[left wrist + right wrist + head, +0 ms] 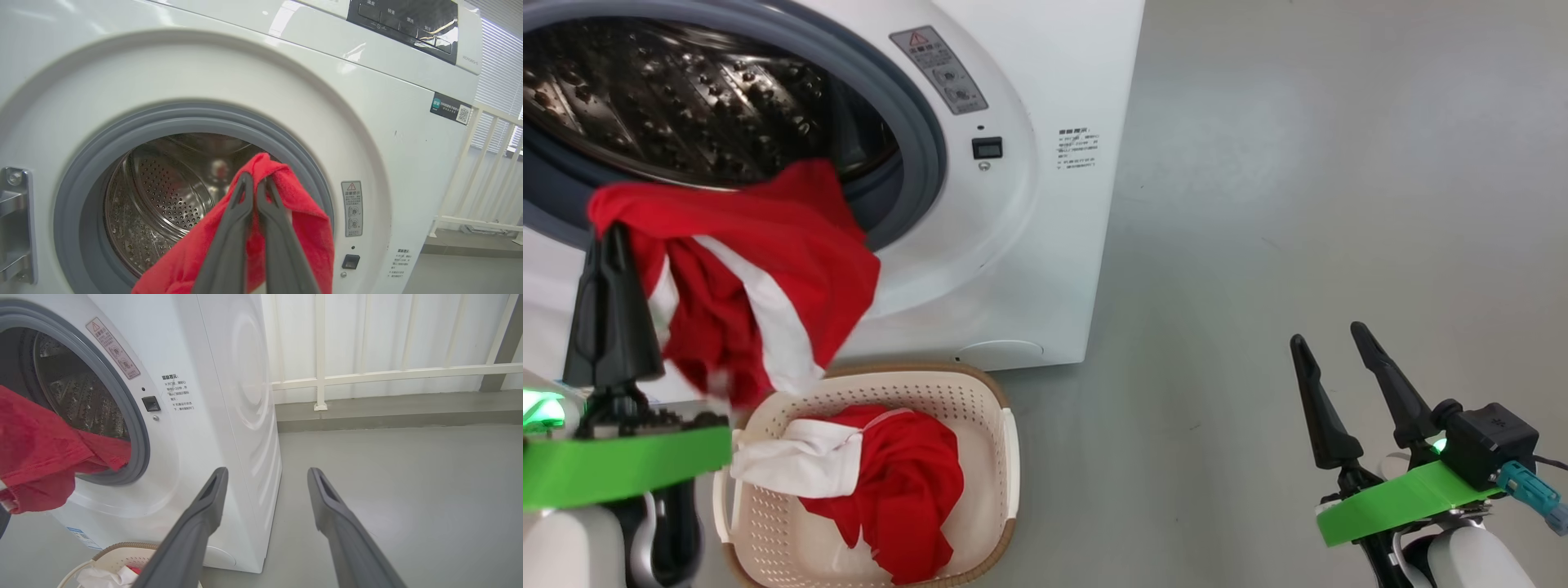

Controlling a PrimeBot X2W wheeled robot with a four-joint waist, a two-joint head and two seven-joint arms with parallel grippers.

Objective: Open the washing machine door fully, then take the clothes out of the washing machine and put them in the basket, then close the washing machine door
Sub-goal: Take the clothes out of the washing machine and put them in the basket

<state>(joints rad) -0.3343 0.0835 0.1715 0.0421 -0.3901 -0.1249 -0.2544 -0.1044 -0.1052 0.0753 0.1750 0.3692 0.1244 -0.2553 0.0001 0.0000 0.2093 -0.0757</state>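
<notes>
1. Fingers [241, 212] of the left gripper [611, 237] are pressed tight together on a fold of red cloth, pinching it at their very tips. The grip sits at the far left of the head view, in front of the drum mouth.
2. From that pinch the red garment [784, 237], crossed by a white band, drapes to the right and hangs down. Its long axis runs diagonally, down to the right. Its upper right corner overlaps the grey rubber ring [915, 106], so I judge that one end is not yet clear of the opening.
3. The basket [1006, 441] stands on the floor [1298, 163] just in front of the machine, right under the garment's lower hem. A second garment [907, 482], red and white, already lies inside it. The drop point therefore lies below the clenched jaws and a little to their right, and the coming move is mostly a matter of lowering.
4. The washing machine [1045, 245] has its opening uncovered. What shows of the drum [686, 98] is bare steel, though the hanging cloth hides its lower lip.
5. The right gripper [1330, 335] hovers over bare floor at the far right, fingers spread and grasping nothing, well apart from the basket. The left arm is much the nearer one, so the release looks like its job.
</notes>
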